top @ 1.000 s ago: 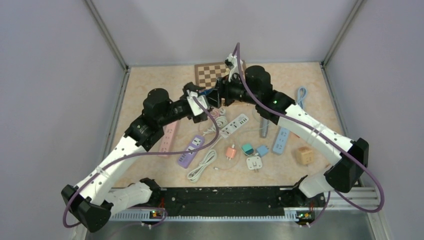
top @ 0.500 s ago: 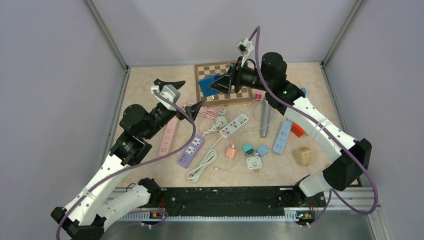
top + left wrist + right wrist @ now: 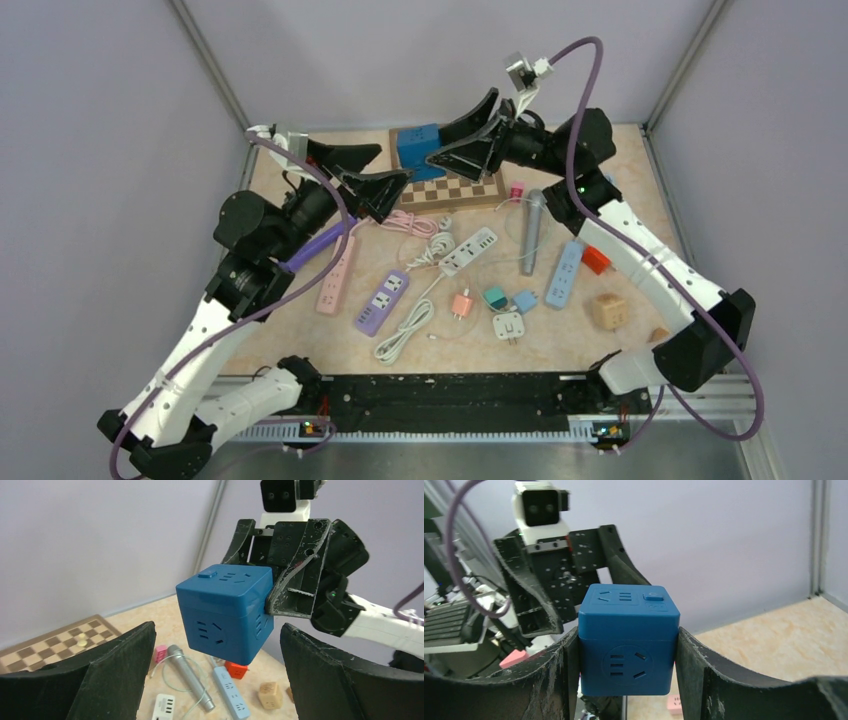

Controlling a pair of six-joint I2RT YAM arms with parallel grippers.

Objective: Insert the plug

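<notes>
My right gripper [image 3: 436, 150] is shut on a blue cube socket [image 3: 417, 148] and holds it high above the chessboard [image 3: 462, 189]. In the right wrist view the cube [image 3: 626, 645] sits squarely between the fingers of that gripper [image 3: 626, 635], a socket face towards the camera. My left gripper [image 3: 392, 166] is open and empty, raised to the left of the cube and facing it. In the left wrist view the cube [image 3: 225, 612] hangs ahead of the spread left gripper [image 3: 217, 630], not touching it. Small plug adapters lie on the table: salmon [image 3: 461, 304], teal [image 3: 494, 297], blue [image 3: 524, 300], white [image 3: 508, 326].
On the table lie a pink power strip [image 3: 337, 272], a purple one [image 3: 383, 300], a white one [image 3: 468, 250] and a light blue one [image 3: 563, 273]. Also a grey microphone [image 3: 530, 230], a red cube [image 3: 594, 259], a wooden cube [image 3: 608, 310], a white cable [image 3: 405, 330].
The grippers were together at mid-table; the right one has lifted the blue cube up and back. The left gripper has moved back a little, risen and opened.
</notes>
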